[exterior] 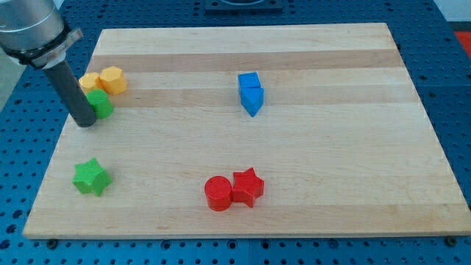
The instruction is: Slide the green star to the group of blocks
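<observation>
While you look across the single camera view, you will find the green star [91, 177] near the board's lower left corner, standing alone and well apart from every other block. My tip [85, 122] rests up at the view's left, just beside a green block [100, 104] whose shape you cannot make out because the rod covers part of it; that block touches two yellow blocks [104, 79] behind it, so this cluster is probably the group meant, being the nearest one. You have no fingers to check here: the arm ends in a plain rod, nothing to spread or pinch. To drive the star upward I judge the tip must first travel below it. Elsewhere sit two blue blocks [250, 92] touching, and a red cylinder [218, 193] against a red star [248, 186]. No writing or labels can be read anywhere on the wooden board [331, 147].
</observation>
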Available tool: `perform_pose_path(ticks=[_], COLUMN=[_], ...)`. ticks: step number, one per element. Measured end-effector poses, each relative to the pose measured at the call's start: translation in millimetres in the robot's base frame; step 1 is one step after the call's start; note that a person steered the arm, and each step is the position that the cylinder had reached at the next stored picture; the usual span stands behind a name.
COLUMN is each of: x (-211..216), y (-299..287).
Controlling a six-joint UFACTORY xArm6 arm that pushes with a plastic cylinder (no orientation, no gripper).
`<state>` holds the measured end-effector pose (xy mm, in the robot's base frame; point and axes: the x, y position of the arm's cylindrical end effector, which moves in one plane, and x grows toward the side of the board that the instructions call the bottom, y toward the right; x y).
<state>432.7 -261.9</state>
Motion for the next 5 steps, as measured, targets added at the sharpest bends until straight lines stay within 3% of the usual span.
perform_pose_path(ticks=[3, 4, 5], x=[88.0, 148.9, 183.2], y=[-35.4, -41.4, -17.9])
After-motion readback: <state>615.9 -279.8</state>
